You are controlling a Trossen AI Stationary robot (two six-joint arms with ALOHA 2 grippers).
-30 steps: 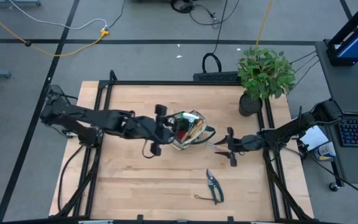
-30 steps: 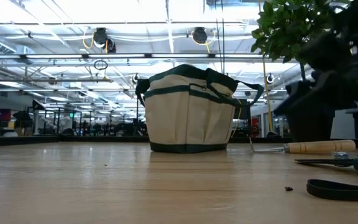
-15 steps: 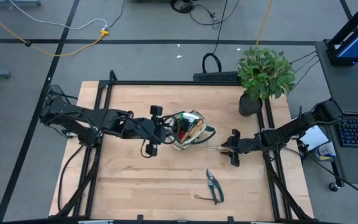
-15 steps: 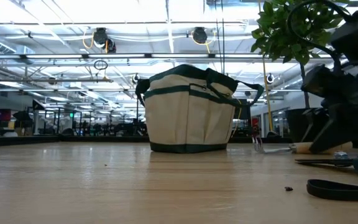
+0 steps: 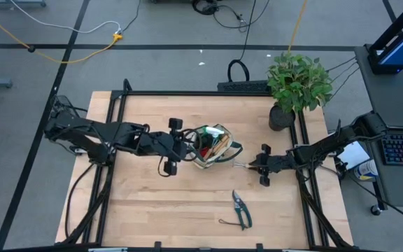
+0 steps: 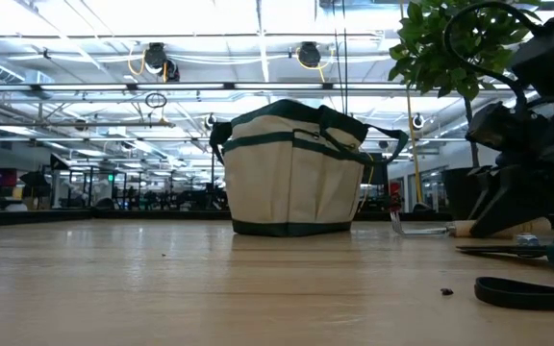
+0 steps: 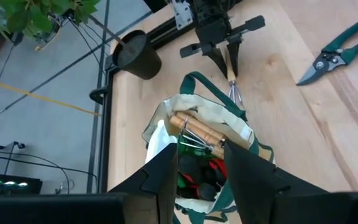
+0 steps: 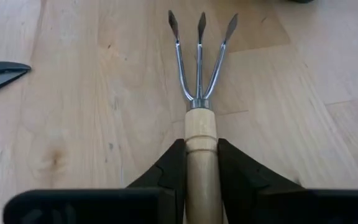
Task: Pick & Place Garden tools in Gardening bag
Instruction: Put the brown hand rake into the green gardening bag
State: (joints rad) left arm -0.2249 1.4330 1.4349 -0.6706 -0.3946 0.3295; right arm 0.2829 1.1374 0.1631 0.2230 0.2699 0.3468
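The beige gardening bag with green trim stands mid-table on its base. Wooden-handled tools and red-black gloves lie inside it. A three-tined fork lies flat on the table to the bag's right, tines toward the bag. My right gripper is shut on it. My left gripper hovers open over the bag's left rim, and its fingers touch nothing. Pruning shears lie nearer the front edge. My right gripper pinches the fork's wooden handle between its two fingers, one on each side, a little behind the metal collar. The fingers slant down from above and from the table's right, running along the handle. The fork stays flat on the table.
A potted green plant in a black pot stands at the far right corner, behind the fork. A dark strap lies close to the low camera. Bare wood lies left of the bag and along the front.
My right gripper has come down from above the table onto the fork's handle, which has kept its place. My left gripper has drawn back a little from the bag toward the table's left edge.
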